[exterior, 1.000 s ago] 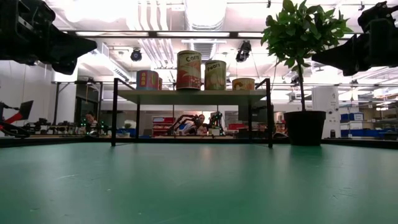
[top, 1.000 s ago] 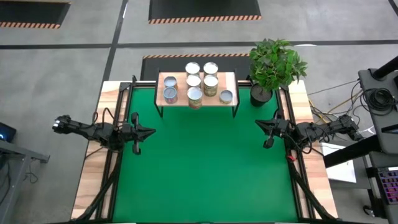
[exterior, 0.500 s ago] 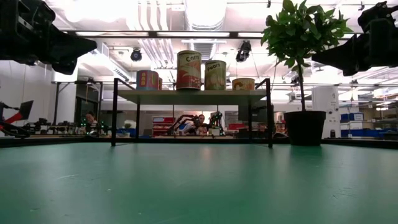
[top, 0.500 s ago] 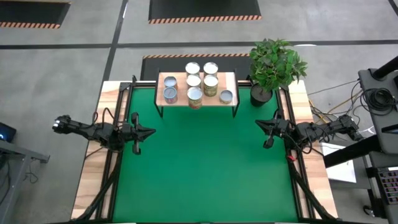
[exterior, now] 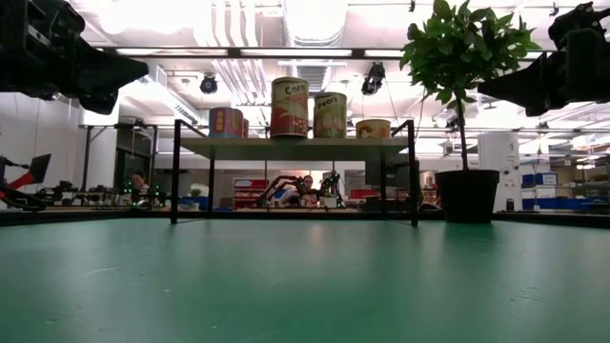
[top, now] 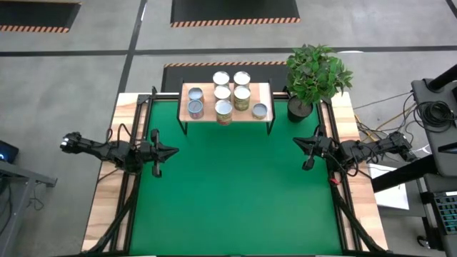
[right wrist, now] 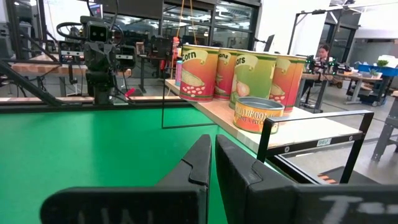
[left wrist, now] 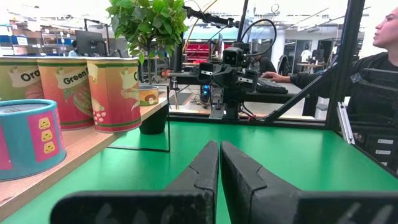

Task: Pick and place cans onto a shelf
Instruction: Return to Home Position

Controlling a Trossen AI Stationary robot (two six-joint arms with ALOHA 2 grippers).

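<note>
Wooden shelf (top: 260, 93) bears the cans (top: 223, 108); left gripper (top: 173, 150) and right gripper (top: 298, 141) closed.

Two black, cable-draped jointed arms (top: 118, 151)

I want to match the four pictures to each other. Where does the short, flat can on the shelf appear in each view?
High view: the short can at the right end of the shelf.
Low view: rightmost can on the shelf top.
Left wrist view: far along the shelf, partly hidden behind the tall red-orange can.
Right wrist view: nearest can, in front of the tall cans.
Shared landmark: the shelf, in all four.
</note>
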